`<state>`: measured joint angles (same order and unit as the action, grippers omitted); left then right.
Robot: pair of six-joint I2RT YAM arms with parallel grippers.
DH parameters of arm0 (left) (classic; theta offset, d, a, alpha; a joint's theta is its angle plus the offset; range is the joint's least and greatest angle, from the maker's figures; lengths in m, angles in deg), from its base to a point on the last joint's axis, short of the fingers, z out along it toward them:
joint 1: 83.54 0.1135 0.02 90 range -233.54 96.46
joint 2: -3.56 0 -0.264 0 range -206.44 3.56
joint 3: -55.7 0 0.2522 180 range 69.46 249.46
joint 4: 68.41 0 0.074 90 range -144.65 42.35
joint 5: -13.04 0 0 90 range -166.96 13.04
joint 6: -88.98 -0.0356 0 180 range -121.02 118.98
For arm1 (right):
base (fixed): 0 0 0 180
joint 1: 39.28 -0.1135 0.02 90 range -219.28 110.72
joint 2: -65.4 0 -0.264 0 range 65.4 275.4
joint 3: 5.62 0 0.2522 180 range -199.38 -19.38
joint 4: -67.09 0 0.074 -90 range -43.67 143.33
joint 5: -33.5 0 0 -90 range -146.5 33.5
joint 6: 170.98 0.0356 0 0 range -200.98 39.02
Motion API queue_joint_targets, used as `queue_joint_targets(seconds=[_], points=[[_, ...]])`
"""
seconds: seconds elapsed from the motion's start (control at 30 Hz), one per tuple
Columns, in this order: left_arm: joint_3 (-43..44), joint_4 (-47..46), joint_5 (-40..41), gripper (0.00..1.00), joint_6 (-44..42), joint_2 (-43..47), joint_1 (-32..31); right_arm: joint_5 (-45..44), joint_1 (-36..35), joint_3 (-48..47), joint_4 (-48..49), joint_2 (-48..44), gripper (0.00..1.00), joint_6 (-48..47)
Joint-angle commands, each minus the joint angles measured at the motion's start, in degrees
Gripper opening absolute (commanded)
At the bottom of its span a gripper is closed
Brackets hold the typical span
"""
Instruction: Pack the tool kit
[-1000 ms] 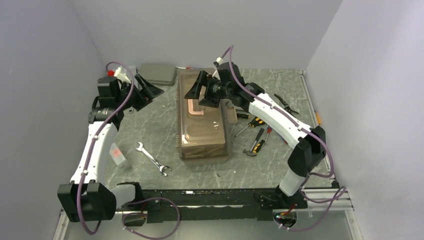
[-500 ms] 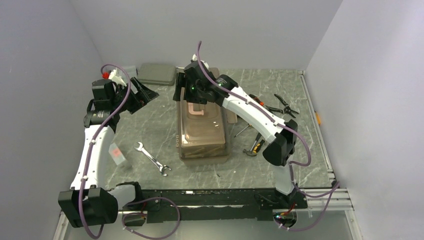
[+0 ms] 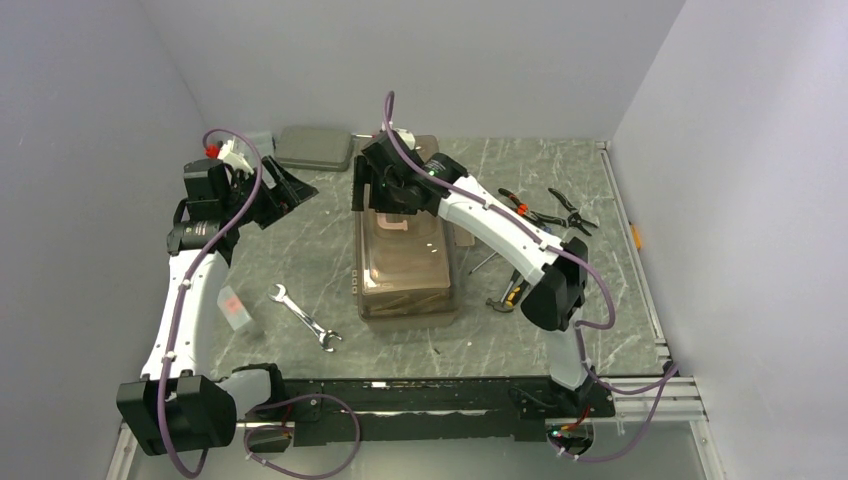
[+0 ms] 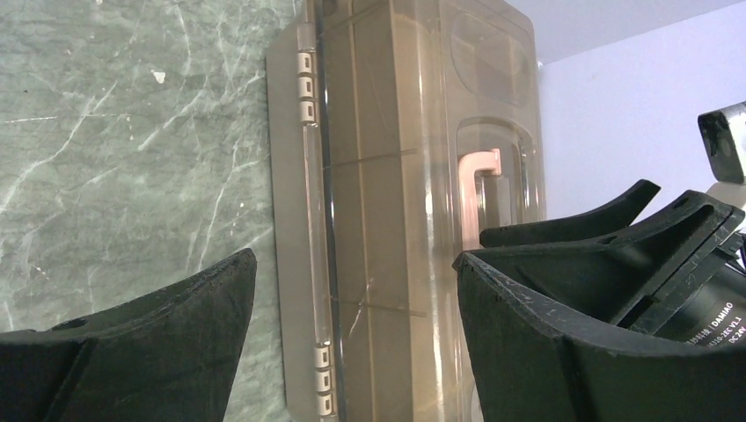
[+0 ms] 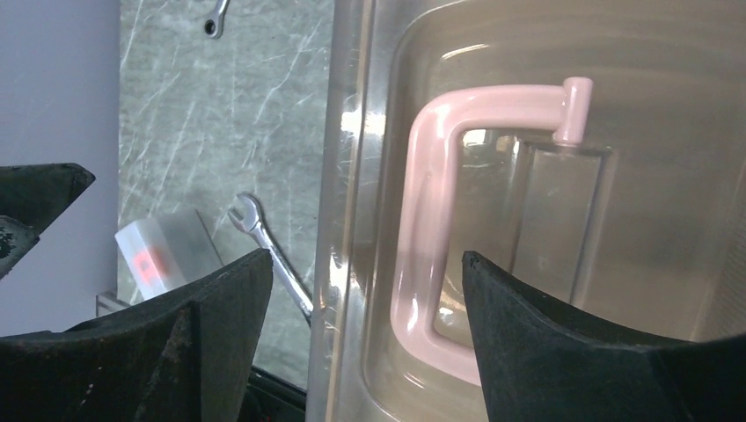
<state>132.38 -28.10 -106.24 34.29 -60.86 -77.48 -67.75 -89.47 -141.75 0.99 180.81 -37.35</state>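
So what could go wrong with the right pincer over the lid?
The open right pincer could slip off the pink handle on the smooth lid. Its elbow hangs by the hammer and might knock it. The left pincer sits open close by, so they might collide.

The only legible print is white lettering on a black motor housing at the right edge of the left wrist view. It reads "DAMIAO", with a smaller line below that seems to say "DC 24V", though it is tiny and tilted. The red label on a small clear box on the table is too blurred to read.
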Motion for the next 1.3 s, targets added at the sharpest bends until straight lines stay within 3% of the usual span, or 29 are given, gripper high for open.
queue_joint_targets(seconds=[0.0,0.1,0.33,0.57,0.8,1.03,1.2,1.27], points=[[1.1,-0.2,-1.2,0.86,-1.3,1.4,0.3,4.0,-0.2,-0.6,0.7,1.3,0.8,0.0],[1.3,0.0,-1.4,0.86,-1.3,1.4,0.4,6.7,-0.1,-0.1,2.0,1.3,0.8,0.1],[0.9,-0.8,-2.7,0.86,-0.8,1.4,0.4,17.1,2.5,10.5,14.1,-6.7,0.81,2.0],[1.3,-1.4,-3.5,0.86,-0.3,1.0,0.3,32.3,8.4,25.1,30.2,-14.4,0.79,8.5],[1.6,-1.7,-3.9,0.85,0.3,0.5,-0.1,41.8,11.8,32.7,39.8,-17.0,0.77,14.0],[2.5,-1.2,-3.3,0.86,-0.1,0.4,-0.3,20.9,7.2,13.4,13.6,-10.5,0.78,3.3],[2.3,-1.2,-3.7,0.86,-0.2,0.1,-0.4,8.8,4.0,5.7,4.8,-6.1,0.79,1.2],[2.4,-1.0,-3.6,0.85,-0.4,0.2,-0.4,7.7,3.5,4.0,3.4,-4.4,0.79,0.9]])
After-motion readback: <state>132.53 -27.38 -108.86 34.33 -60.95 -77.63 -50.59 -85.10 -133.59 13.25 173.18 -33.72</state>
